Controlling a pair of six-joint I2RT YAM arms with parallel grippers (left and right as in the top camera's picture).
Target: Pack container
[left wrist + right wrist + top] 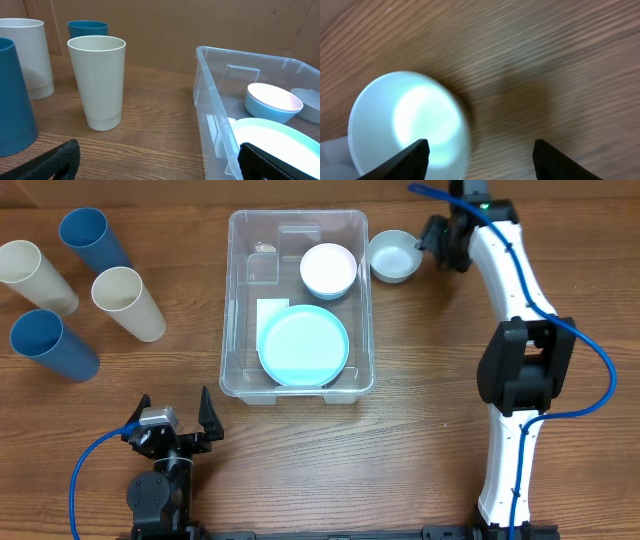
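At the middle of the wooden surface [420,435]: a large clear rectangular plastic container [231,310] with rounded corners and a rim, standing upright, without lid. Inside, counted: one round light turquoise plate [303,346], lying flat at the near end and partly over a white label [270,310] on the base; one round white bowl with pale blue outside [328,270], mouth up, at the far right side. Whether this bowl touches the plate, cannot tell. Outside, just beside the far right corner of the rim: one more round white bowl [393,256], mouth up on the surface. In total two bowls and one plate. To the left, well apart from the container: four tall plastic cups, all upright, namely two dark blue cups [95,240] [52,345] and two cream cups [38,277] [128,303]. Right gripper [424,242] just beside the outside bowl, jaws spread open, gripping nothing; bowl blurred in the right wrist view, close to one finger [407,160], contact not possible to tell. Left gripper [173,408] at the near edge, well above the surface, jaws wide open and holding nothing, facing the cups and the container wall.
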